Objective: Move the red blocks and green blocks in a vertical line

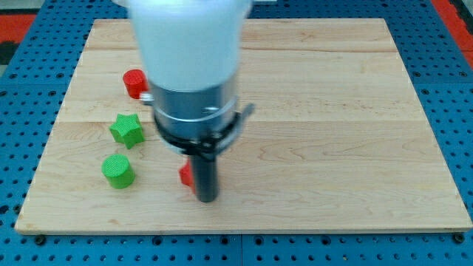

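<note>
Nearest the camera, at about six o'clock on the tabletop, my tip rests on the wood with a small red block touching its nine o'clock side; the rod hides most of that block, so I cannot tell its shape. This tool is a plain rod with nothing to open or close, so it grips nothing and can only shove. Sitting on the block's three o'clock side suits a push toward nine o'clock, and I judge that is why it stands there.

Over at nine o'clock, three blocks already form a rough column. A red cylinder is farthest from the camera and is partly covered by the arm's pale housing. Below it is a green star, then a green cylinder. They are near one another but apart, drifting slightly toward nine o'clock as they come nearer the camera.

By my reading, the hidden red block is the only stray, lying level with the green cylinder and well to its three o'clock side. It needs a place in the column, so a straight push risks knocking the green cylinder.
</note>
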Tool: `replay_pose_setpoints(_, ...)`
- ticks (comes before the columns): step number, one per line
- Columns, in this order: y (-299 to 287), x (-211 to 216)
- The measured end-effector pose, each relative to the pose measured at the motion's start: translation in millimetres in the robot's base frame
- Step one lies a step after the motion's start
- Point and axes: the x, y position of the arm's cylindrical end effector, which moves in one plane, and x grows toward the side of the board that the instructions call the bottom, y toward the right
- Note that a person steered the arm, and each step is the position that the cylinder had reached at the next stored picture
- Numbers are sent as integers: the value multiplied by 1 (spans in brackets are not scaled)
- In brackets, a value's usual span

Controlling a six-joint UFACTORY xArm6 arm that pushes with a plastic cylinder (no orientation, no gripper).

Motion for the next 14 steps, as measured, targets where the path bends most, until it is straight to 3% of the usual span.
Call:
replay_pose_setpoints(1, -12, -23)
replay_pose_setpoints(2, 12, -31)
replay_pose_setpoints(3, -16, -48)
replay_pose_setpoints(4, -8, -22)
replay_pose_setpoints(5, -24, -26)
replay_pose_setpoints(8, -42, -91)
replay_pose_setpoints(9, -21, -76)
replay_pose_setpoints(11, -58, -72)
replay_pose_setpoints(14, -77, -135)
